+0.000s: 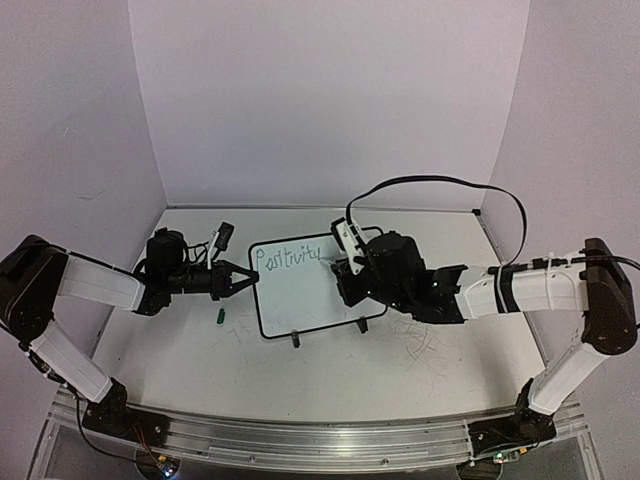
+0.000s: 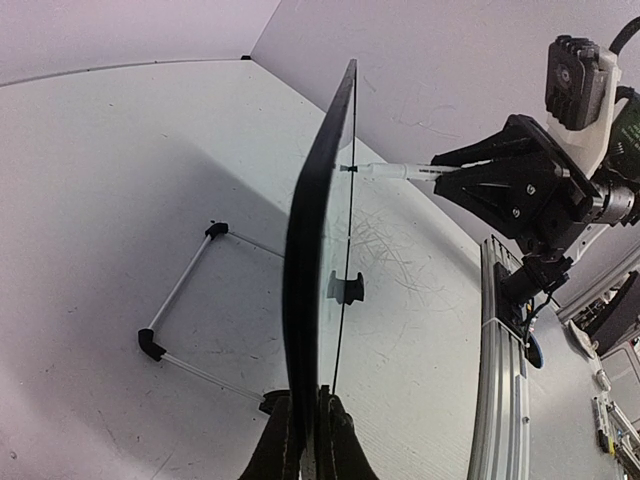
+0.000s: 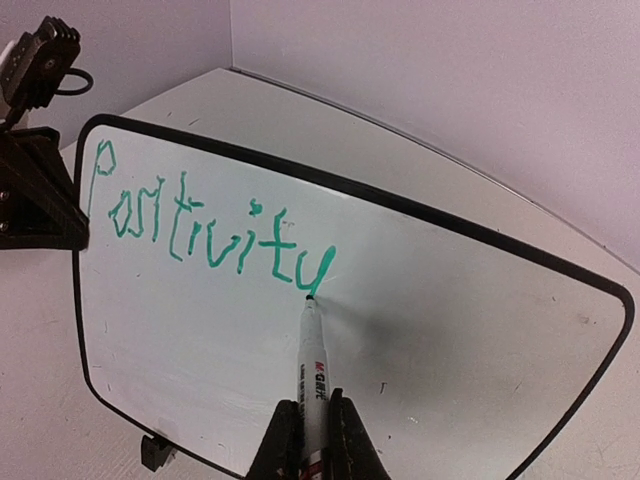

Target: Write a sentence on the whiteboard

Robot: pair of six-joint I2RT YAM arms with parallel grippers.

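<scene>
The whiteboard [image 1: 310,300] stands tilted on the table between my two arms, and the right wrist view shows its face [image 3: 450,330]. The sentence [image 3: 200,225] is in green and reads "Positivity" across the board's upper left [image 1: 288,254]. My right gripper [image 3: 312,440] is shut on a white marker [image 3: 315,365]. The marker's tip touches the board at the bottom of the last letter. My left gripper [image 2: 308,440] is shut on the whiteboard's left edge [image 2: 310,230], seen edge-on. In that view the marker [image 2: 390,172] meets the board from the right.
A small green marker cap [image 1: 221,317] lies on the table below my left gripper [image 1: 243,279]. The board's wire stand [image 2: 185,300] rests behind it, and two black feet [image 1: 296,338] sit at its lower rim. Faint grey scribbles mark the tabletop [image 1: 420,345].
</scene>
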